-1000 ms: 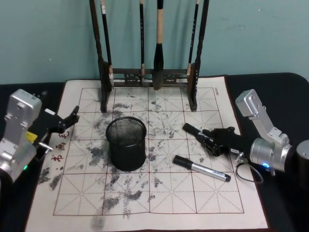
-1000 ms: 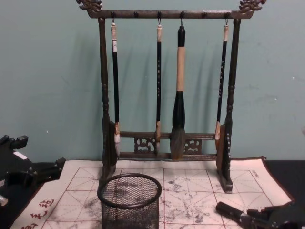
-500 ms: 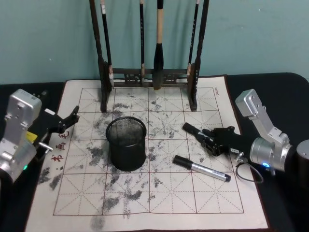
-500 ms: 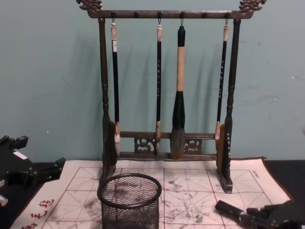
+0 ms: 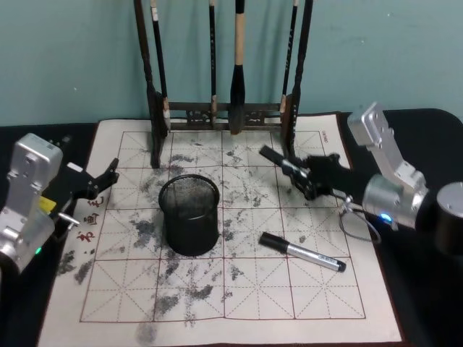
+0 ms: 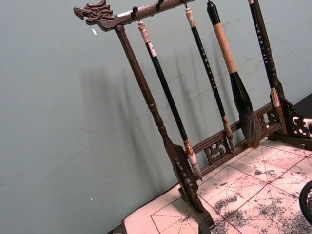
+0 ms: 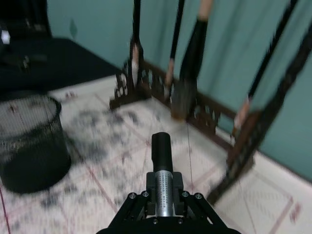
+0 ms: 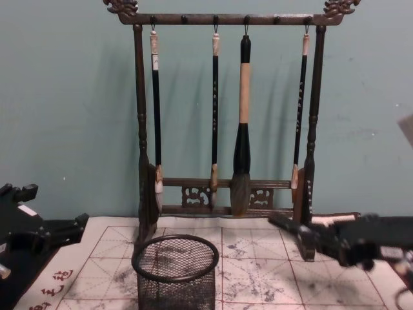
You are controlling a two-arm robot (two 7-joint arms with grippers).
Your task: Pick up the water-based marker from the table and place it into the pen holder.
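Observation:
My right gripper (image 5: 302, 176) is shut on a water-based marker (image 5: 278, 160) with a black cap and silver-grey barrel, held level above the table's white grid mat (image 5: 239, 296), in front of the rack's right post. In the right wrist view the marker (image 7: 162, 151) sticks forward out of the gripper (image 7: 163, 195). From the chest view, gripper (image 8: 308, 236) and marker (image 8: 284, 224) reach in from the right. The black mesh pen holder (image 5: 189, 215) (image 7: 29, 141) (image 8: 175, 274) stands upright, left of the gripper and apart from it. My left gripper (image 5: 101, 181) (image 8: 58, 232) rests open at the mat's left edge.
A second marker (image 5: 302, 252) of the same kind lies on the mat, nearer me than the right gripper. The tall wooden brush rack (image 5: 224, 112) (image 8: 222, 129) (image 6: 161, 131) with several hanging brushes stands at the mat's far edge. A loose cable (image 5: 358, 224) hangs under the right wrist.
My right gripper has lifted the marker off the mat and carried it up and back toward the rack. The left arm, pen holder and second marker have stayed put.

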